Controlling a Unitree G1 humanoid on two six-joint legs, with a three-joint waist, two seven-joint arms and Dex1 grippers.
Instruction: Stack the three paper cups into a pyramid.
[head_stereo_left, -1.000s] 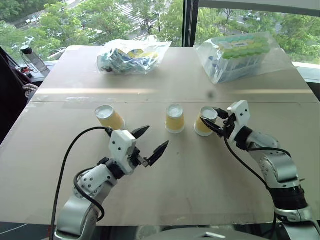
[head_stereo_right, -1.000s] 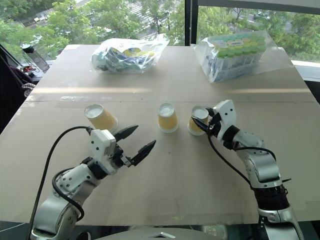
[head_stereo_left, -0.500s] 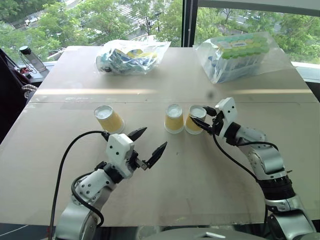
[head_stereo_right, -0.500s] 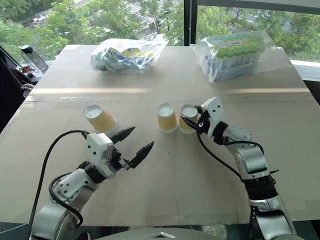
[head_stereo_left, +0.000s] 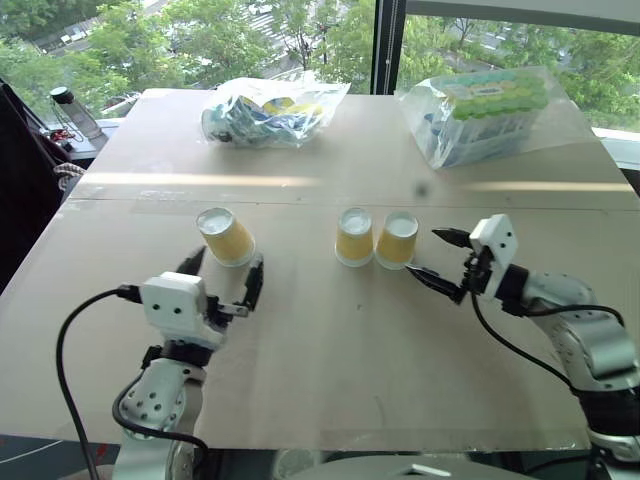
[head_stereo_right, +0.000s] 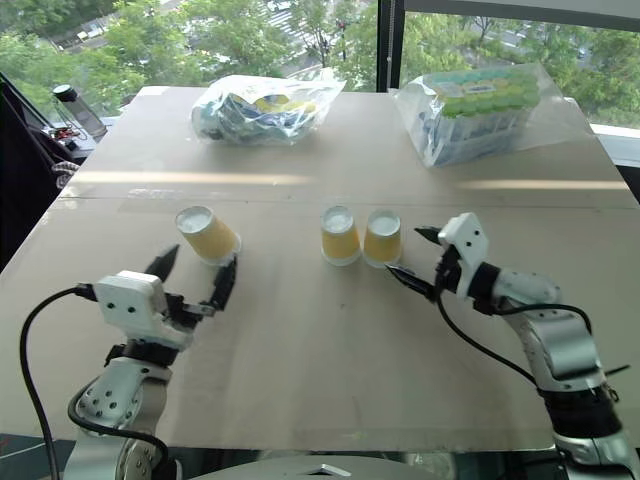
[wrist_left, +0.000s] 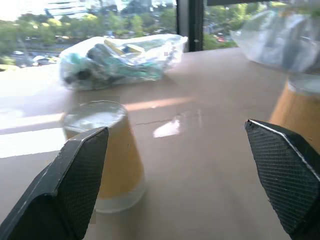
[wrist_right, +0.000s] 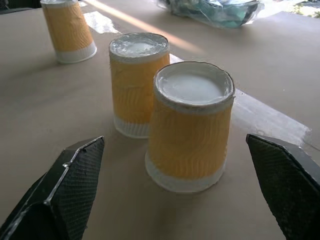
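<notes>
Standing upside down on the tan wooden tabletop (head_stereo_left: 330, 340) are three small tapered yellow-orange paper cups with white rims: two side by side, just about touching, near the middle (head_stereo_left: 354, 237) (head_stereo_left: 397, 240), the third (head_stereo_left: 224, 235) well apart to the left. Just right of the pair, the right pincer (head_stereo_left: 438, 257) is spread wide, holding nothing. Near the lone cup, the left pincer (head_stereo_left: 222, 276) gapes wide, empty too.

cup (wrist_left: 107, 155) upside down (fingers (wrist_left: 75, 185) apart), bag (wrist_left: 120, 60)
</notes>
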